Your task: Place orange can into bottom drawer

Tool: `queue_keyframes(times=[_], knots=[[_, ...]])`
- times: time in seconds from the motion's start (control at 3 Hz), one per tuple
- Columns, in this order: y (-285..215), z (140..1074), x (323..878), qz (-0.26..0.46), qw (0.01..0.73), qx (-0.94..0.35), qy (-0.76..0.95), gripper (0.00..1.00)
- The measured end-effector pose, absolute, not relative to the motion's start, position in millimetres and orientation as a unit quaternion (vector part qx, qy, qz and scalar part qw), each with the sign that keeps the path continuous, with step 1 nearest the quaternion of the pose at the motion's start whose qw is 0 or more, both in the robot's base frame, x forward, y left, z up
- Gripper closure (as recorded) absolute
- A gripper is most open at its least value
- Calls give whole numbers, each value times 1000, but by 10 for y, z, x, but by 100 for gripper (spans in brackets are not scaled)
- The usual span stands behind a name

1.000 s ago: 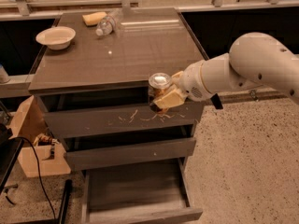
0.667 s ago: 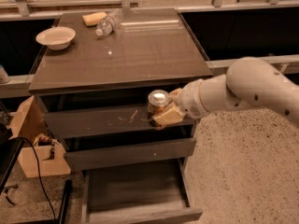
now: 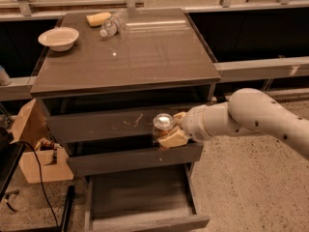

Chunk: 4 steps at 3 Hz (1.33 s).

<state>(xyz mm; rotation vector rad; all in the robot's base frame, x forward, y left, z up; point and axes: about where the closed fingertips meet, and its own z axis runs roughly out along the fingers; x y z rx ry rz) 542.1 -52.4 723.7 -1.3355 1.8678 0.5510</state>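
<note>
My gripper (image 3: 170, 129) is shut on the orange can (image 3: 162, 125), whose silver top faces up. It holds the can in front of the cabinet, level with the scratched top drawer front (image 3: 116, 124) and just above the middle drawer (image 3: 135, 157). The bottom drawer (image 3: 142, 199) is pulled open below, a wide shallow tray with nothing in it. The can hangs above the drawer's back right part. My white arm (image 3: 256, 117) reaches in from the right.
On the cabinet top (image 3: 130, 52) stand a white bowl (image 3: 58, 36), a clear plastic bottle (image 3: 110, 26) lying down and a yellow sponge (image 3: 98, 19). A cardboard box (image 3: 34, 144) and a black cable are on the floor at the left.
My arm has moved almost straight down with the can, in front of the cabinet above the open bottom drawer.
</note>
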Motion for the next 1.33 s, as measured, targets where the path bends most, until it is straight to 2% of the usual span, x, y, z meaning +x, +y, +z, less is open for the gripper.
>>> queue_keyframes(times=[0.67, 1.33], knots=[[-464, 6373, 5554, 216, 383, -532, 724, 100], [-445, 6104, 5544, 220, 374, -539, 722, 100]])
